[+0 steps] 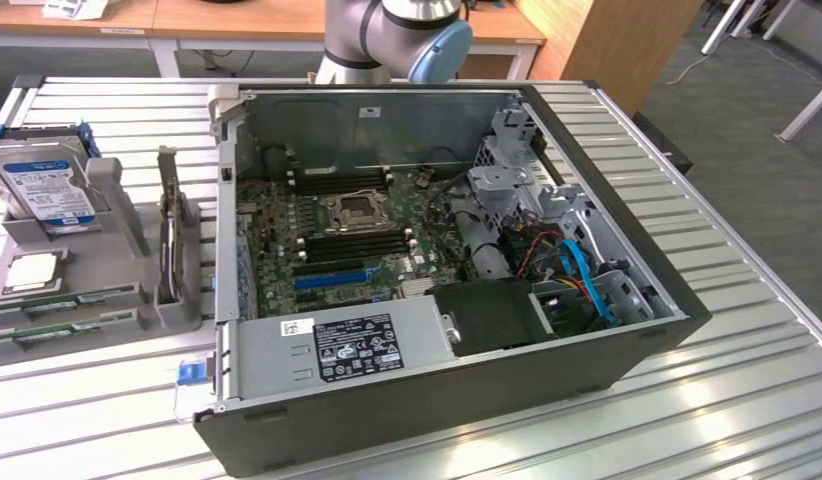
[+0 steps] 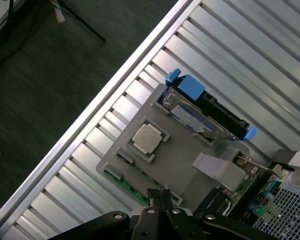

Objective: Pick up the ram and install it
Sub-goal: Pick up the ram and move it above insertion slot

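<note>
Silver-grey arm (image 1: 364, 40) here, pale blue cap (image 1: 445, 45) on its joint; black gripper (image 2: 161, 197), shiny round screws (image 2: 176, 211) along it.

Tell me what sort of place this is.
Probably a robotics lab or test workshop for computer assembly: an open computer case sits on a slatted metal table, a gray fixture beside it holds a hard drive and a processor, and a robot arm stands behind, with wooden desks beyond.

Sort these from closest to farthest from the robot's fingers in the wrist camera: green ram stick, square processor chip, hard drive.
1. Ram stick, just by the fingers, in the grey holder's edge slot.
2. Processor chip, in the holder's middle.
3. Hard drive, at the holder's far end.
</note>
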Robot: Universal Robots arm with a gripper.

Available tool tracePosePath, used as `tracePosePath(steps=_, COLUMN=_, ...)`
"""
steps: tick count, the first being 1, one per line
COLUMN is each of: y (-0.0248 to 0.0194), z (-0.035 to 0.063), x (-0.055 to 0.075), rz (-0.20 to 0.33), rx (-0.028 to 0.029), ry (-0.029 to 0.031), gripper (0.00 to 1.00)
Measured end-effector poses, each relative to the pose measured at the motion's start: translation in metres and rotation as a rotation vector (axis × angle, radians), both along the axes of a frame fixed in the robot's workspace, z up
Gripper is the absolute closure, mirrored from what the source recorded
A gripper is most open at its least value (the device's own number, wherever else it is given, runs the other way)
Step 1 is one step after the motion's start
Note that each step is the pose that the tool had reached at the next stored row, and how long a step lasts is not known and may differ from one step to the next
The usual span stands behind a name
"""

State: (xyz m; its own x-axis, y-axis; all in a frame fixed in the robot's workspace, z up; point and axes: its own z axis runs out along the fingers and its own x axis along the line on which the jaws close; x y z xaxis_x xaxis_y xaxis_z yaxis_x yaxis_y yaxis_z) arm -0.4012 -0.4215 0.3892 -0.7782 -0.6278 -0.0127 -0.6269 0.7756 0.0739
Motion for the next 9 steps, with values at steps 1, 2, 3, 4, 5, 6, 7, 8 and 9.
tracePosePath(steps=1, y=0.0000, z=0.0000, x=0.0000, rz=0.016, rx=-0.0004, ry=0.0000, gripper=0.90)
tracePosePath(steps=2, y=0.0000, z=0.0000, x=0.0000, rz=0.032, rx=-0.0008, ry=0.0000, gripper=0.90)
tracePosePath(steps=3, y=0.0000, z=0.0000, x=-0.0001, rz=0.047, rx=-0.0012, ry=0.0000, gripper=0.90)
tracePosePath(steps=4, y=0.0000, z=0.0000, x=0.0000, rz=0.062, rx=-0.0017, ry=0.0001, gripper=0.90)
tracePosePath(steps=5, y=0.0000, z=0.0001, x=0.0000, rz=0.078, rx=-0.0022, ry=0.0001, gripper=0.90)
tracePosePath(steps=6, y=0.0000, z=0.0000, x=-0.0001, rz=0.095, rx=-0.0026, ry=0.0000, gripper=0.90)
tracePosePath(steps=7, y=0.0000, z=0.0000, x=-0.0001, rz=0.110, rx=-0.0030, ry=0.0000, gripper=0.90)
tracePosePath(steps=8, y=0.0001, z=0.0000, x=-0.0001, rz=0.126, rx=-0.0034, ry=0.0000, gripper=0.90)
tracePosePath(steps=9, y=0.0000, z=0.0000, x=-0.0001, rz=0.142, rx=-0.0037, ry=0.0000, gripper=0.90)
